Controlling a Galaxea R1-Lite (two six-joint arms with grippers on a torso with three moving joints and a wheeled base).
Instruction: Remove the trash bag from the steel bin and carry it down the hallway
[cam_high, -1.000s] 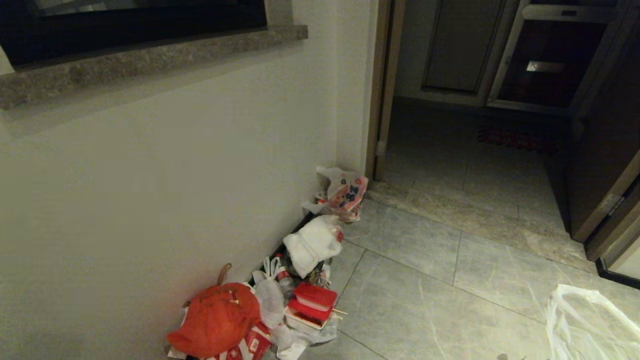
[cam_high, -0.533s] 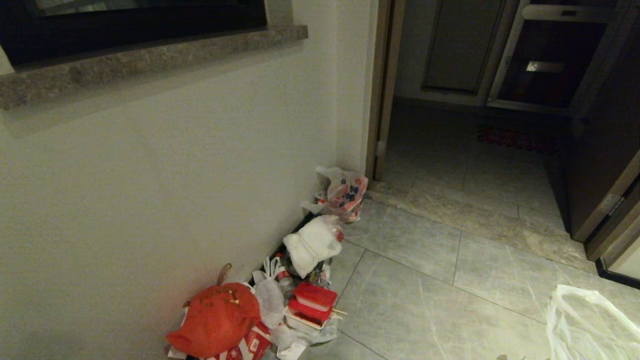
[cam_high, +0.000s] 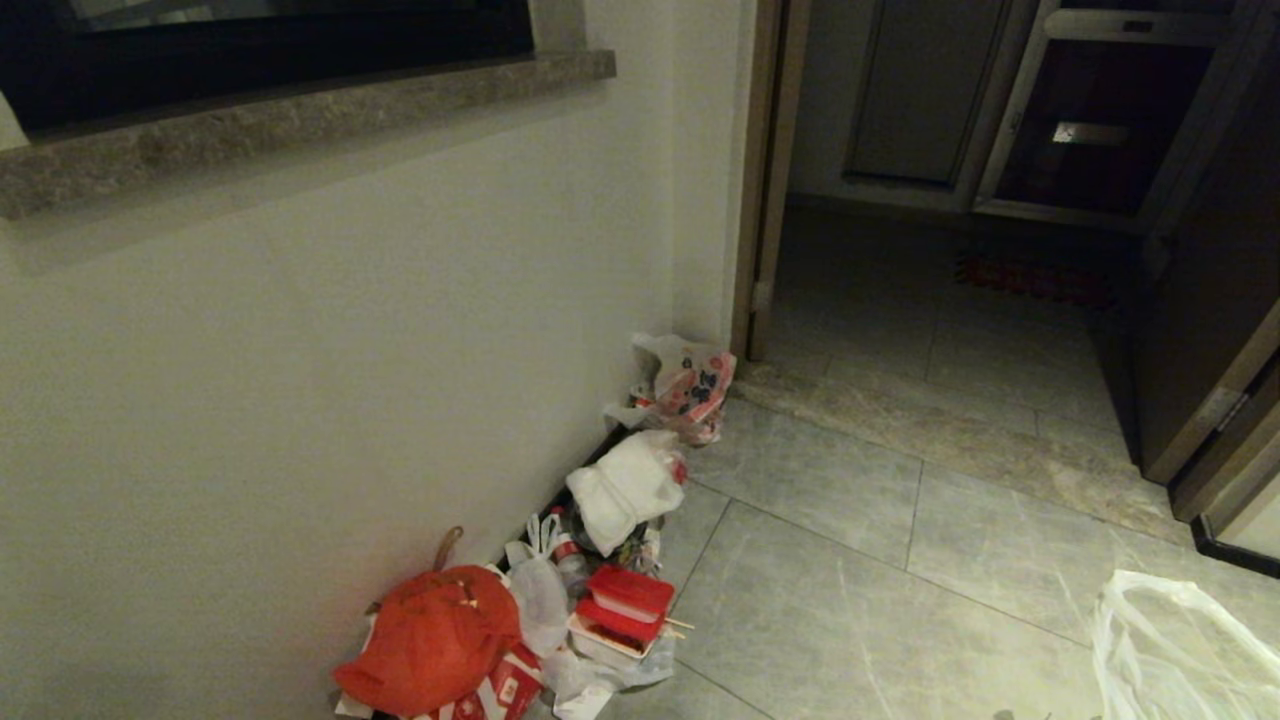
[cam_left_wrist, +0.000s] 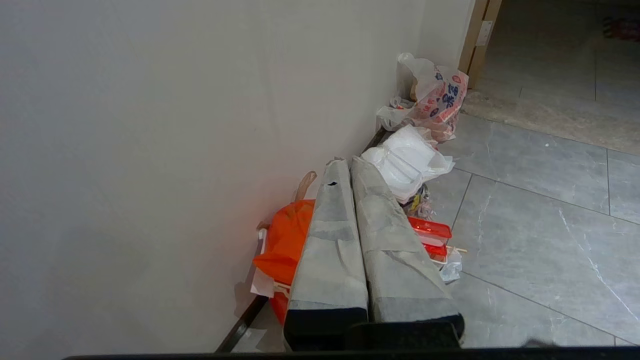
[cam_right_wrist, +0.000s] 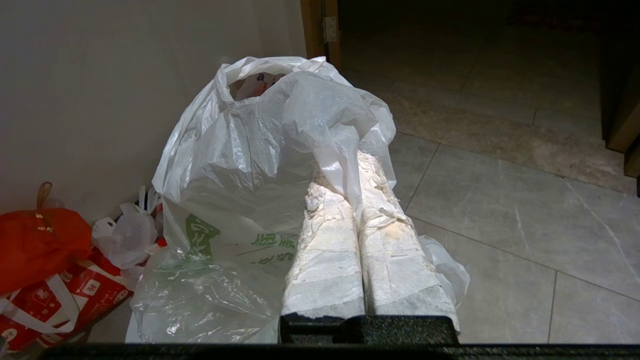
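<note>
Your right gripper (cam_right_wrist: 350, 170) is clamped on the bag (cam_right_wrist: 250, 165), near right on the hallway floor (cam_high: 900, 560) with no bin in sight, so removal looks done and only carrying on remains; the left gripper (cam_left_wrist: 345, 165) is pressed together, empty.

Rubbish pile (cam_high: 560, 590) on the floor (cam_high: 880, 600), lined along the foot of the left wall (cam_high: 350, 350). Nearest: a stuffed bag (cam_high: 430, 640); just right of it a lidded food box (cam_high: 625, 600). Behind them a tied bag (cam_high: 628, 485), then a printed bag (cam_high: 690, 385) beside the door frame (cam_high: 765, 180). Hallway (cam_high: 950, 300) lies beyond the frame. Trash bag (cam_high: 1170, 650) sits at near right, well apart from the pile. Window ledge (cam_high: 300, 120) above on the wall.
</note>
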